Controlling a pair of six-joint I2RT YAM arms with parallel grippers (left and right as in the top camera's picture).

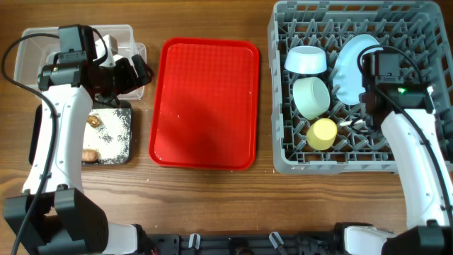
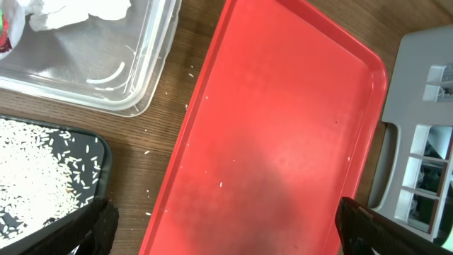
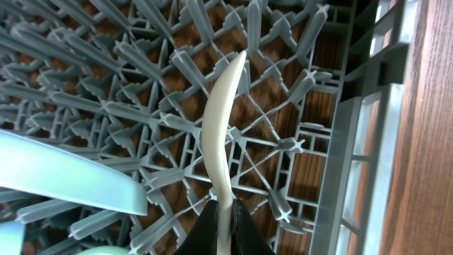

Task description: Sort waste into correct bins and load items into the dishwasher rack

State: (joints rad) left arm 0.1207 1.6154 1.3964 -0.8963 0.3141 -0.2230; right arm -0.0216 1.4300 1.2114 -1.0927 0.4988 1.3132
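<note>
Progress looks late, by my reading: your red tray (image 1: pixel 205 99) carries only a few stray grains, and the dishwasher rack (image 1: pixel 333 164) already holds the light blue bowl (image 1: pixel 306 59), pale green bowl (image 1: pixel 311 97), yellow cup (image 1: pixel 322 134) and light blue plate (image 1: pixel 352 67), the plate standing on edge among the pegs. Your right pincer (image 3: pixel 223 212) is clamped on one end of the white spoon (image 3: pixel 225 120), the rest of which reaches in among the pegs near the rack wall; letting it go seems the last loading step. The clear tub (image 2: pixel 152 57) has crumpled tissue (image 2: pixel 71 10) and a sliver of red wrapper (image 2: pixel 4 32). The black tray (image 1: pixel 131 159) has rice (image 1: pixel 113 127), a brown lump (image 1: pixel 93 120) and the carrot piece (image 1: pixel 90 154). Your left pincer (image 2: pixel 241 230) gapes wide, empty, over the clear tub's right edge. A few loose grains on the desk (image 1: pixel 212 205) are left to sort.
</note>
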